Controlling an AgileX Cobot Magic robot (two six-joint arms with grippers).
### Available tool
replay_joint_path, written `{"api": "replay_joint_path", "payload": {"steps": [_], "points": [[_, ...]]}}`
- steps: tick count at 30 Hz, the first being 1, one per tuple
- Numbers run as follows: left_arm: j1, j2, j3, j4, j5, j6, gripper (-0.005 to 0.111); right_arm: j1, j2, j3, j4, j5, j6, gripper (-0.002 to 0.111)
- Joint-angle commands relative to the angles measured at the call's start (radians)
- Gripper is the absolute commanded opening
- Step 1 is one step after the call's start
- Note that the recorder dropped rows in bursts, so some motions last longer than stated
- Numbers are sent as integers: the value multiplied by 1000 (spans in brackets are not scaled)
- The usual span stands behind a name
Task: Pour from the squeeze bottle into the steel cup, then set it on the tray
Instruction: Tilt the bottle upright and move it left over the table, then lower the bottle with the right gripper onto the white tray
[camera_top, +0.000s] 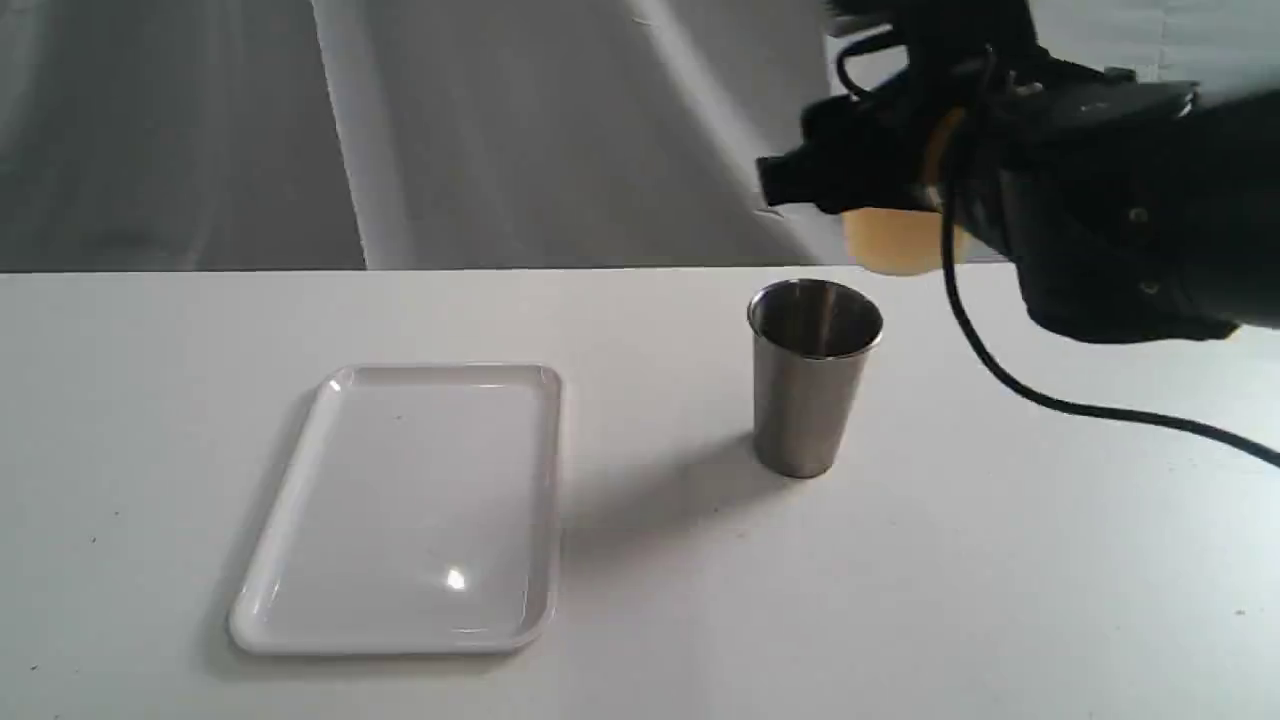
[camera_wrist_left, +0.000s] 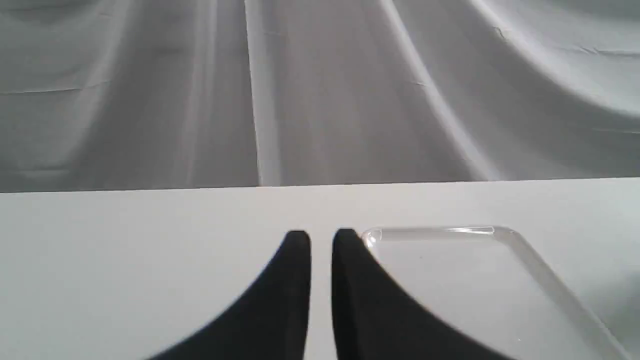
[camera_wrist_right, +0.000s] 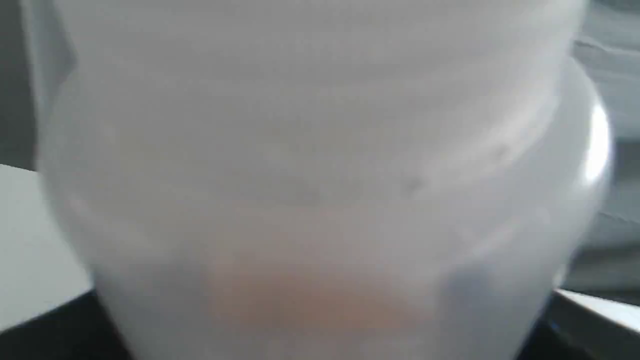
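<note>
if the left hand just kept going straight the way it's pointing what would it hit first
Nothing close, it seems. The left hand points over the table toward its far edge; the tray lies just beside that line. Beyond hangs the grey cloth, how far is unclear.
</note>
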Motion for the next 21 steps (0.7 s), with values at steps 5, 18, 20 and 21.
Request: {"api": "replay_joint_path", "payload": {"steps": [5,18,20,21], "points": [[1,-5,4,-3,-2,-5,8,36,-17,-118,-29,-189,-17,41],[1,-5,4,-3,-2,-2,8,36,-5,-142,266,-422,-468,41],[1,-5,4,-3,-2,-2,8,36,9,-142,384,-466,-597,41],[1,-5,4,-3,-2,-4,8,36,21,-142,445,-503,-673,41]]}}
